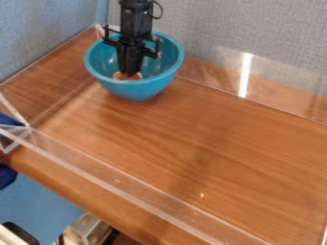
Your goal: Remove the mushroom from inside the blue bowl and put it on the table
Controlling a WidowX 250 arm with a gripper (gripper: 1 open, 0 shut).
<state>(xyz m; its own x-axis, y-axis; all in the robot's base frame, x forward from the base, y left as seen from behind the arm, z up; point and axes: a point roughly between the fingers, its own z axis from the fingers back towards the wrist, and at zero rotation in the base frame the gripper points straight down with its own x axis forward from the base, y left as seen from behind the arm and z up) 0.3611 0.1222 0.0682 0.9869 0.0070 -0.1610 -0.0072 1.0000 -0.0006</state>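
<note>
Single overhead-angled view. Blue bowl (134, 67) sat at far left of table (192, 144), close to clear acrylic wall. Black gripper (129, 69) pointed straight down into bowl, jaws drawn narrow. Mushroom (125, 73) showed as small orange-brown patch at bowl bottom, directly at gripper tips; looked pinched between them, though contact too small to confirm. Mushroom lay straight below gripper, bowl wall ringing both. Judgement: next move called for straight lift clear of rim, then carry toward bare wood near and right.
</note>
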